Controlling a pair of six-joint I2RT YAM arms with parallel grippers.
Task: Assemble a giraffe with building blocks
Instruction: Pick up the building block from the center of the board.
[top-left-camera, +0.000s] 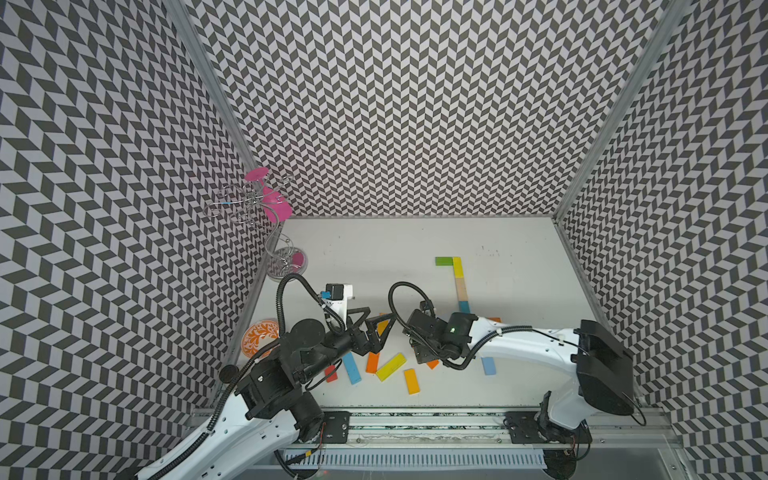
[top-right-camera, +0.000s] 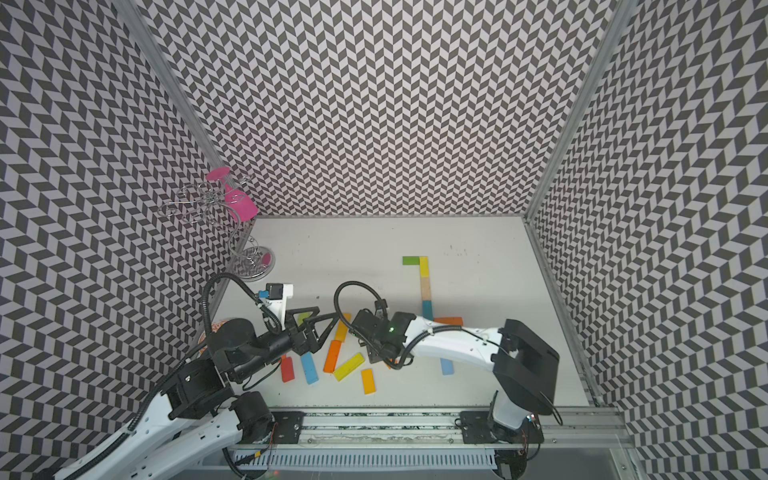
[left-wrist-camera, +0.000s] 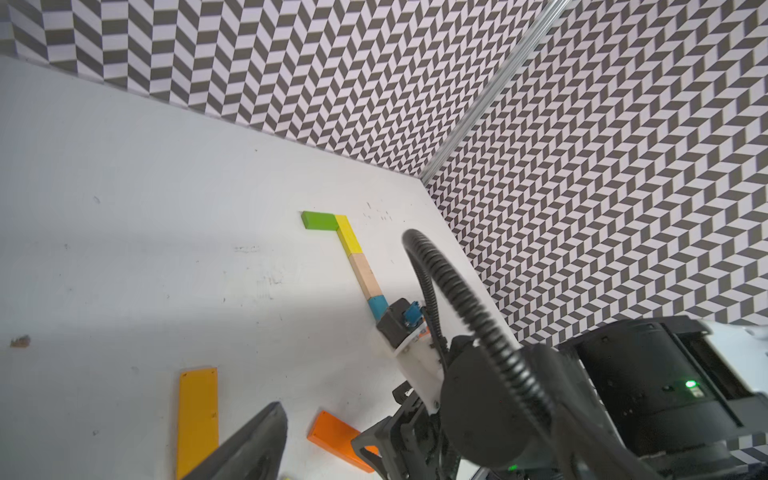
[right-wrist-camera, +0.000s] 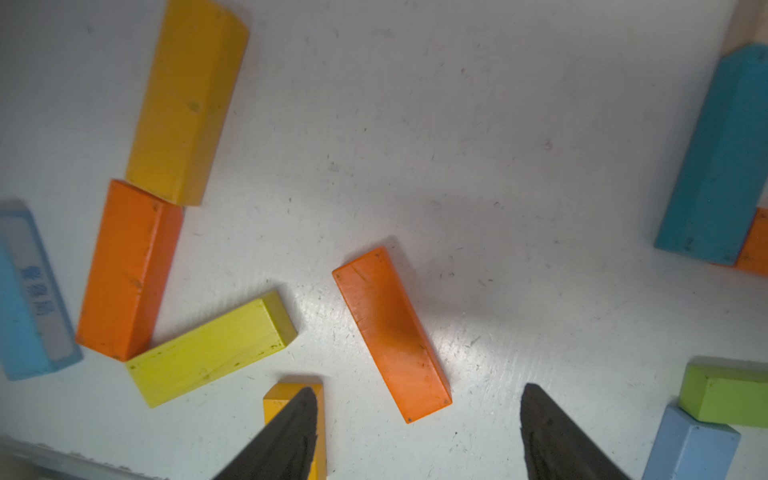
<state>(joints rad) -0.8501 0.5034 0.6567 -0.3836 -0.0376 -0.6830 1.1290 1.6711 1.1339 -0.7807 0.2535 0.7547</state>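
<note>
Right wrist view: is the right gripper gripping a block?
No, the right gripper stands open, and the orange block lies flat on the table, clear of both fingers.

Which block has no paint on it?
The tan block in the built line, lying between the yellow block and the teal block. Every other block in view is painted.

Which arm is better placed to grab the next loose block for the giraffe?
Right, probably. The right gripper is open, its fingers straddling one end of a loose orange block lying flat. The left gripper, also open, frames no single block in its wrist view.
</note>
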